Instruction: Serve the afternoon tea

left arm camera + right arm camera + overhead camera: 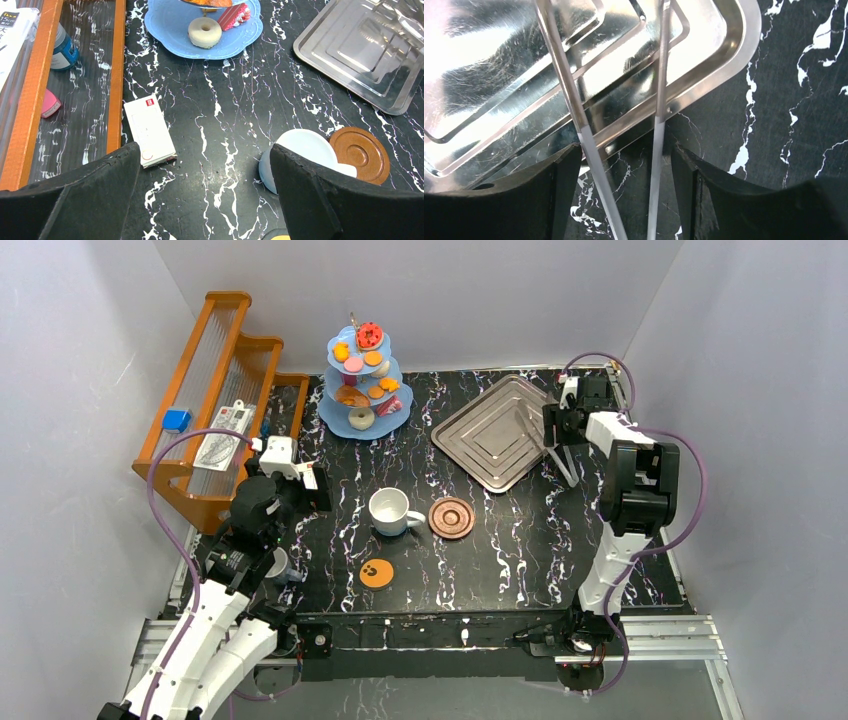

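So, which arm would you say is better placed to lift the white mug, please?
Left: the open left gripper faces the white mug close by; the right gripper is open around metal tongs at the square silver tray.

I work on a black table (520,540) veined white: light-blue tiered stand (335,414), brown ringed saucer (451,517), orange paw-print coaster (376,573), silver tray (497,433).

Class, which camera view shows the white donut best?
The left wrist view: the white donut appears large, with its hole clear, on the blue stand. The top external view shows the donut only as a small pale ring. The right wrist view misses it.
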Controlling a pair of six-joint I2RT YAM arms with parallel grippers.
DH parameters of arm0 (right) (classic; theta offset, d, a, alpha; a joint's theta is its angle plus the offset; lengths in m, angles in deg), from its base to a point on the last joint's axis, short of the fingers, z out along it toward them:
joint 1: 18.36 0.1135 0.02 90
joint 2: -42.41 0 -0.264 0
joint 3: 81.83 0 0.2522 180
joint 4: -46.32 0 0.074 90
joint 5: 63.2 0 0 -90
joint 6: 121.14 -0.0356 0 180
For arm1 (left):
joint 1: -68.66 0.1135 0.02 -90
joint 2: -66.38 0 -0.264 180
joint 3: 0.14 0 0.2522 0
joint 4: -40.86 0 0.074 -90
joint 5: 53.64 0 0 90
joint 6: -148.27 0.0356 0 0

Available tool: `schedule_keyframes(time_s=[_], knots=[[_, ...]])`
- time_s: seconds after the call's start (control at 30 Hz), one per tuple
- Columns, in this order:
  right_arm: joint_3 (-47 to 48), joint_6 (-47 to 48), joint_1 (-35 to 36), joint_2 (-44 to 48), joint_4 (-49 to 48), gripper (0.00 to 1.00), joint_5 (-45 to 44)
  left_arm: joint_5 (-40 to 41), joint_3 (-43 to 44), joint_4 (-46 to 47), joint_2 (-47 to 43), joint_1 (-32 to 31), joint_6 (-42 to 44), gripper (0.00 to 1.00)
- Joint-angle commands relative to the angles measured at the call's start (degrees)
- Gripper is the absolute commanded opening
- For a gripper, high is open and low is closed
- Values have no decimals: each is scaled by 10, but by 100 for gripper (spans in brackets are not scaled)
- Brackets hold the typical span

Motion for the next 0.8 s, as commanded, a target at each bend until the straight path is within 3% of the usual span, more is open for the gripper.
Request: schedule_keyframes(time_s=[0.0, 0.2, 0.53, 0.77], knots=[[45, -9, 0, 7, -2, 76, 20, 6, 12, 9, -2, -3, 1, 98], [61, -44, 0, 32, 31, 82, 24, 7, 12, 8, -2, -3, 1, 98], [79, -96, 4, 62, 74, 79, 44, 4, 12, 9, -5, -3, 1, 98], [57, -202, 28, 109, 87, 70, 66, 4, 12, 8, -7, -3, 1, 98]])
